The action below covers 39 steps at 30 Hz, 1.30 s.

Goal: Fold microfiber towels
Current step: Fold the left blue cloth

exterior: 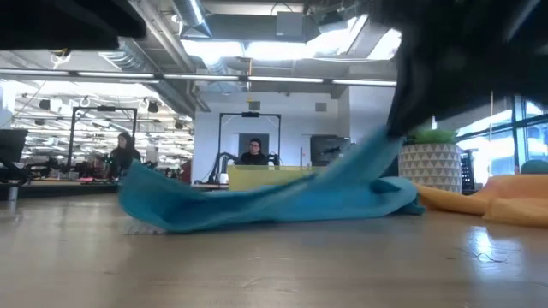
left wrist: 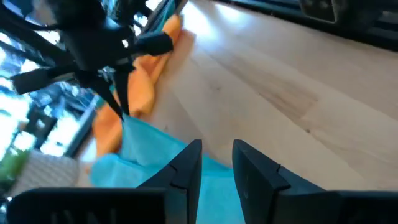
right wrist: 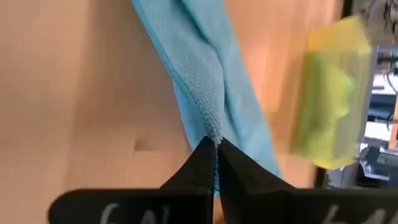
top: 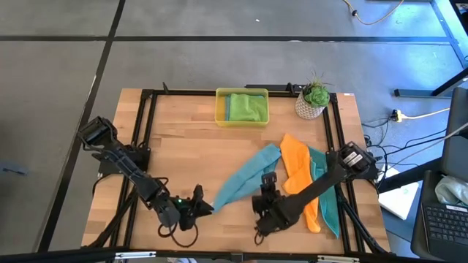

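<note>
High view gives us a teal towel [top: 245, 179] stretched in a long diagonal band across the lower middle of the frame, from near the orange towel [top: 298, 175] down toward the lower left. Our right gripper [top: 265, 196] pinches one edge of that band near its middle; the right wrist view shows the fingers [right wrist: 200, 167] closed tight on the cloth. Our left gripper [top: 202, 207] sits at the band's lower-left end, fingers [left wrist: 186, 169] narrowly apart above the table, not holding the cloth. Another teal towel [top: 327, 197] lies under the orange one at lower right. A green towel [top: 246, 107] rests in the yellow tray [top: 219, 108] at upper centre, with a potted plant [top: 314, 98] just right of it. Everything sits on the wooden table [top: 183, 153].
</note>
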Tool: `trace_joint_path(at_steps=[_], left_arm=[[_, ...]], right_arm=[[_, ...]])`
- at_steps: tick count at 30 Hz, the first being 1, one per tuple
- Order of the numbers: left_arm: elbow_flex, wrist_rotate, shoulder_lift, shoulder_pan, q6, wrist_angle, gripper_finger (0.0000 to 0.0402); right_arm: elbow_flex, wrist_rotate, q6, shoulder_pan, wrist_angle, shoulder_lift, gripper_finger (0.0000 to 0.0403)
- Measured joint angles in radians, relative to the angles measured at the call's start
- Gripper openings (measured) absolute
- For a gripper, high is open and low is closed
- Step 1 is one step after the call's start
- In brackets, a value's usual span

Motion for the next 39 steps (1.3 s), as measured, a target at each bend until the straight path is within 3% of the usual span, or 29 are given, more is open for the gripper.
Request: trace_joint_path(at_steps=[5,14,19,24,27,29,32,34,35,36,39], left_arm=[[0.0,-0.112,0.0,-0.003,0.106,0.09,0.0082],[0.0,-0.123,0.0,-0.015,0.124,0.101,0.0082],[0.0,-0.114,0.0,-0.033,0.102,0.101,0.0082],[0.0,-0.085,0.0,-0.051,0.103,0.136,0.0082],[0.0,-0.108,0.0,-0.061,0.173,0.209,0.0082],[0.0,-0.171,0.0,-0.073,0.241,0.249,0.0082],[0.0,-0.317,0.0,-0.096,0.313,0.265,0.0082],[0.0,-0.424,0.0,-0.113,0.332,0.264,0.0082],[0.0,-0.472,0.0,-0.122,0.332,0.263,0.0082],[0.0,-0.506,0.0,-0.131,0.332,0.263,0.0082],[0.0,-0.569,0.0,-0.159,0.334,0.263,0.0082]], right_arm=[[0.232,0.076,-0.001,0.026,-0.203,-0.003,0.0009],[0.54,0.198,-0.103,0.023,-0.3,-0.004,0.0009],[0.61,0.154,-0.144,-0.006,-0.3,-0.005,0.0009],[0.582,0.029,-0.108,-0.045,-0.299,-0.005,0.0009],[0.559,0.039,-0.1,-0.071,-0.301,-0.005,0.0009],[0.558,0.161,-0.086,-0.086,-0.314,-0.005,0.0009],[0.581,0.45,-0.082,-0.099,-0.329,-0.005,0.0009],[0.607,0.581,-0.152,-0.108,-0.292,-0.006,0.0009],[0.622,0.568,-0.224,-0.12,-0.249,-0.007,0.0009],[0.641,0.477,-0.304,-0.135,-0.198,-0.007,0.0009],[0.683,0.019,-0.418,-0.196,-0.12,-0.007,0.0007]])
